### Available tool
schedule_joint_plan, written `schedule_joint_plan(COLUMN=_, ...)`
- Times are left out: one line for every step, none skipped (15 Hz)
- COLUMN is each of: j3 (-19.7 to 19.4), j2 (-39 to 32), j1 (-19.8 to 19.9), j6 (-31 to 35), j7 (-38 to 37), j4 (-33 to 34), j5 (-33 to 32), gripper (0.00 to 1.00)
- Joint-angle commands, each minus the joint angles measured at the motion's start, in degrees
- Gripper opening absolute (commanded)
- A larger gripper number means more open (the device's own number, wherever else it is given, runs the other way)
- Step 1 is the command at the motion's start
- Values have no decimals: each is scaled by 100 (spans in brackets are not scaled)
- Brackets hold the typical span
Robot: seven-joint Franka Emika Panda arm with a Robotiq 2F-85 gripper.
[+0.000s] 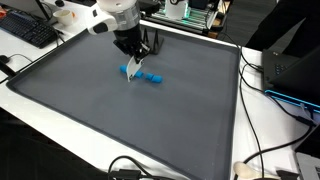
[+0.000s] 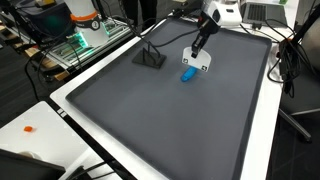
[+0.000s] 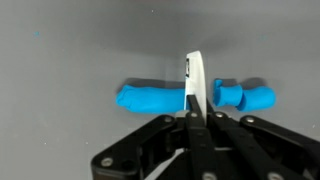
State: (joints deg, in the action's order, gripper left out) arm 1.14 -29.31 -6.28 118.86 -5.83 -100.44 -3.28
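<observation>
My gripper [image 3: 197, 112] is shut on a thin white blade [image 3: 196, 75] that stands upright between the jaws. The blade's edge meets a blue dough roll [image 3: 150, 98] lying crosswise on the grey mat, and a shorter notched blue length [image 3: 250, 96] continues on the blade's other side. In both exterior views the gripper [image 1: 133, 55] [image 2: 200, 45] hangs over the roll [image 1: 150, 77] [image 2: 187, 75] near the mat's far middle, with the white blade [image 1: 134, 68] [image 2: 197, 62] at the dough. Whether the blade has gone through the roll is hidden.
The dark grey mat [image 1: 120, 120] covers a white table [image 1: 60, 135]. A small black stand [image 2: 150, 57] sits on the mat beside the arm. A keyboard [image 1: 25, 30], cables [image 1: 265, 150] and lit electronics [image 2: 85, 40] ring the table. A small orange bit [image 2: 28, 128] lies on the white edge.
</observation>
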Motion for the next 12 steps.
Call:
schedule_joint_plan(j3=-24, j2=-40, j1=-17, j6=97, j7=-48, j4=0, j5=-129, gripper=1)
schedule_joint_plan(j3=-18, j2=-47, j1=-11, j6=101, j7=-35, j4=-3, j5=-121, gripper=1)
schedule_joint_plan(j3=-21, j2=-59, j1=-13, j6=110, j7=-33, j4=-8, j5=-132, gripper=1)
schedule_joint_plan(j3=-23, j2=-73, j1=-16, j6=134, j7=-30, j4=-16, j5=-144, gripper=1)
schedule_joint_plan(j3=-22, j2=-100, j1=-19, j6=134, j7=-29, j4=-12, j5=-148, gripper=1)
schedule_joint_plan(j3=-17, j2=-124, j1=-20, j6=144, j7=-18, j4=-13, j5=-148, gripper=1)
schedule_joint_plan(j3=-22, j2=-147, j1=-29, j6=161, j7=-27, j4=-14, j5=-164, gripper=1)
schedule_joint_plan(j3=-18, j2=-182, j1=-30, j6=181, j7=-19, j4=-11, j5=-164, gripper=1)
schedule_joint_plan(j3=-16, j2=-209, j1=-28, j6=204, j7=-9, j4=-9, j5=-164, gripper=1)
schedule_joint_plan(j3=-18, j2=-250, j1=-27, j6=218, j7=-5, j4=6, j5=-163, gripper=1)
schedule_joint_plan(j3=-18, j2=-280, j1=-26, j6=225, j7=-3, j4=16, j5=-161, gripper=1)
schedule_joint_plan(j3=3, j2=-302, j1=-5, j6=224, j7=49, j4=23, j5=-123, gripper=1)
